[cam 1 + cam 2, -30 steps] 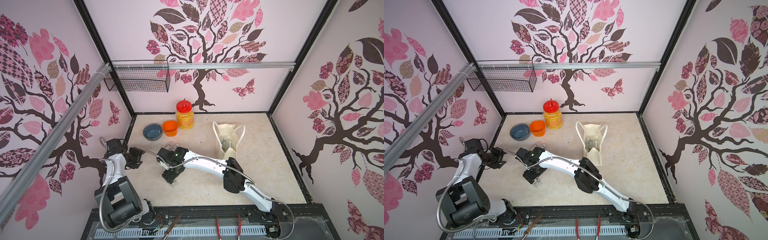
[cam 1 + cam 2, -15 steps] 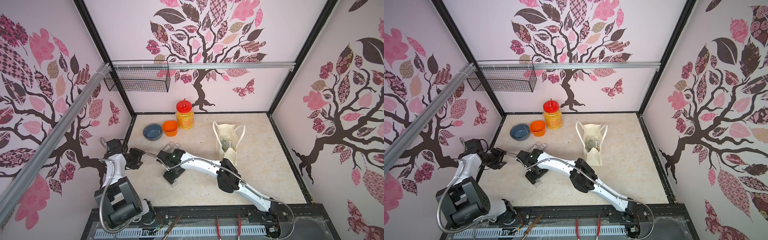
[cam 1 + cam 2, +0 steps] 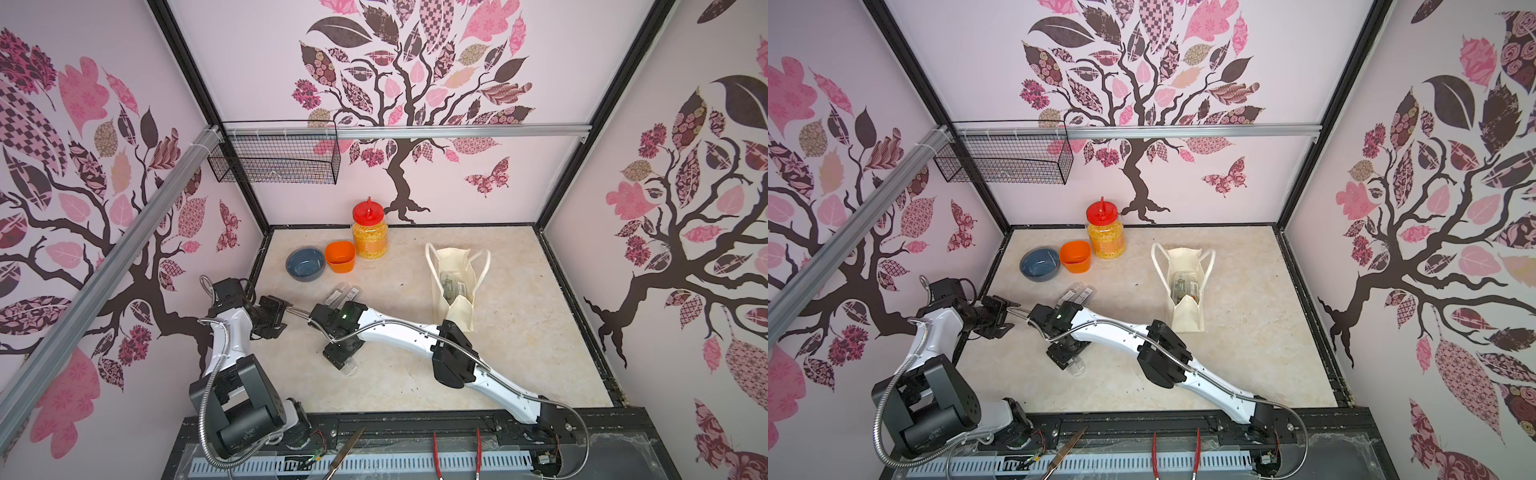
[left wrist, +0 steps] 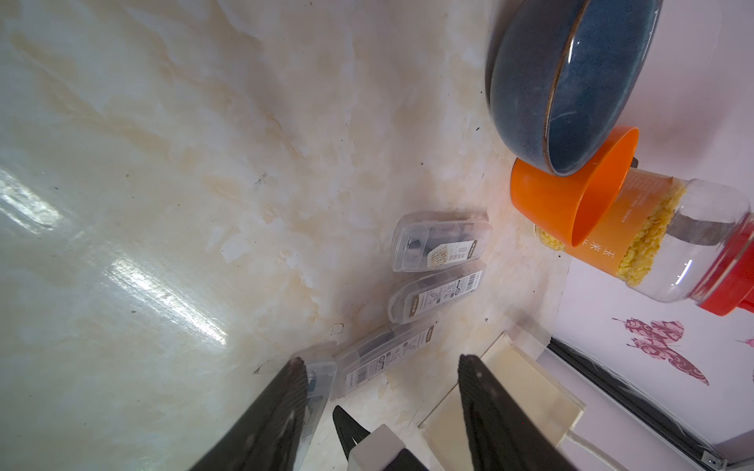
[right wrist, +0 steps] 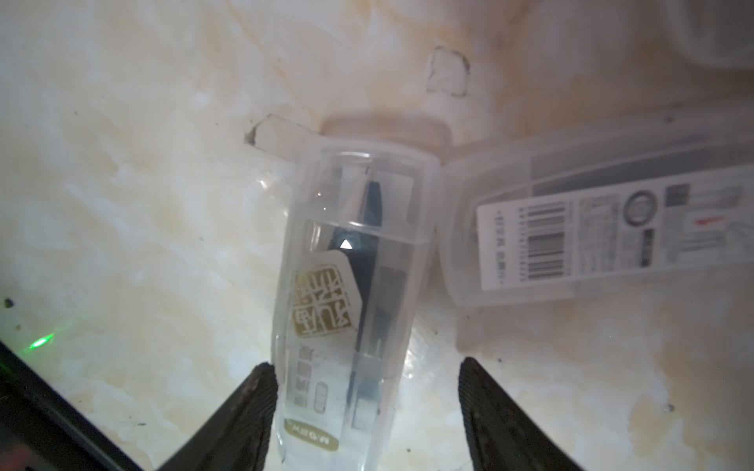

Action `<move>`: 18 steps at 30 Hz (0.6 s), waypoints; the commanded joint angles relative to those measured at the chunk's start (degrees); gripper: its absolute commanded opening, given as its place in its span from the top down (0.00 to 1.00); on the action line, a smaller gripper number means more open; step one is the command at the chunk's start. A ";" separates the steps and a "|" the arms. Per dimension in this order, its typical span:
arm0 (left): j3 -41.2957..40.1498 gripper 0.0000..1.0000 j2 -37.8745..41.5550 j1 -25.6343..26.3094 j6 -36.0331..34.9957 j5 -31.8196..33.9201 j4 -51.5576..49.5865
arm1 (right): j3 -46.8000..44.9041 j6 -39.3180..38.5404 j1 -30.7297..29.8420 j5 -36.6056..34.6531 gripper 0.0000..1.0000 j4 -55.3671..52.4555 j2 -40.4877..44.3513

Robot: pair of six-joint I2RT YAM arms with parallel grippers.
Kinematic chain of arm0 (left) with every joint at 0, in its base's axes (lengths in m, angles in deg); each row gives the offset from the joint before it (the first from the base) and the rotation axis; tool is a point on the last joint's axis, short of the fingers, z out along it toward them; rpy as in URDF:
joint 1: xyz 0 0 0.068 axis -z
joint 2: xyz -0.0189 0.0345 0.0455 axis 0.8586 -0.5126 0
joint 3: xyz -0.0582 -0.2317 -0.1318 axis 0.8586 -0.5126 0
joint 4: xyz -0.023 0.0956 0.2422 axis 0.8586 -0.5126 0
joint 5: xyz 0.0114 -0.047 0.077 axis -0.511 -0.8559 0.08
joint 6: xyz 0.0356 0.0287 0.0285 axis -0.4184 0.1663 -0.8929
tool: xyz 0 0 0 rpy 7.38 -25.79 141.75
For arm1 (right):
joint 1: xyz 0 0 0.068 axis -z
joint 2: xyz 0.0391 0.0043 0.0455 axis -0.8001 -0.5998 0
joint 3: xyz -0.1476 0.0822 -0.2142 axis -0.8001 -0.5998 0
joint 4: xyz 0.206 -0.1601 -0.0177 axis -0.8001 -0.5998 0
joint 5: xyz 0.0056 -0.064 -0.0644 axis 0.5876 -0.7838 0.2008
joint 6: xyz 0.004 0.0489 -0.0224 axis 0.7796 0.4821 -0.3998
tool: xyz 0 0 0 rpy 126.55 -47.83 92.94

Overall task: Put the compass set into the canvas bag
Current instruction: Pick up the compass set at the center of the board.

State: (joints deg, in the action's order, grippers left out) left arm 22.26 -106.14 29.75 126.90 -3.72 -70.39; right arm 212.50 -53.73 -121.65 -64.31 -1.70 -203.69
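**Not much has moved in a second**

By the left edge of the table, the left tool has stayed put, fingers apart and holding nothing. The right tool still hangs low over a clear compass set lying left of the table's middle. Its fingers are apart, one on each side, not squeezing. The right arm has bent its elbow a bit more leftward. The canvas bag stands as before, right of the middle.

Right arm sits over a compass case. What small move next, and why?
Probably close the right gripper: its open jaws straddle the clear compass case lying on the table, with a gap on one side, so nothing is gripped yet.
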 commanded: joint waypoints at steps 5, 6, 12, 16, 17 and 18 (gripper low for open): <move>-1.96 0.37 1.52 -0.01 -1.01 -1.09 1.28 | 5.56 -1.38 -1.10 -2.03 0.25 -4.70 -3.30; -1.97 0.37 1.69 0.01 -1.13 -0.97 1.22 | 5.20 -1.34 -1.11 -2.25 0.25 -4.34 -3.14; -2.28 0.37 2.16 0.01 -1.22 -1.18 1.63 | 5.01 -0.50 -1.00 -5.07 0.30 -5.16 -3.57; -2.50 0.37 2.19 0.01 -1.11 -1.80 1.81 | 4.97 -0.07 -0.44 -4.91 0.35 -5.35 -3.83; -2.63 0.37 2.33 0.02 -1.08 -1.93 1.81 | 4.97 -0.17 -0.46 -4.63 0.36 -5.36 -3.91; -2.68 0.37 2.43 0.04 -1.11 -1.91 1.82 | 5.02 -0.15 -0.45 -4.59 0.37 -5.39 -3.88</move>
State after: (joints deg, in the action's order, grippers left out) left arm 21.02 -104.85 29.75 126.28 -4.97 -69.34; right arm 216.02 -54.08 -122.37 -67.89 -5.16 -204.96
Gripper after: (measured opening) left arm 0.631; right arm 0.632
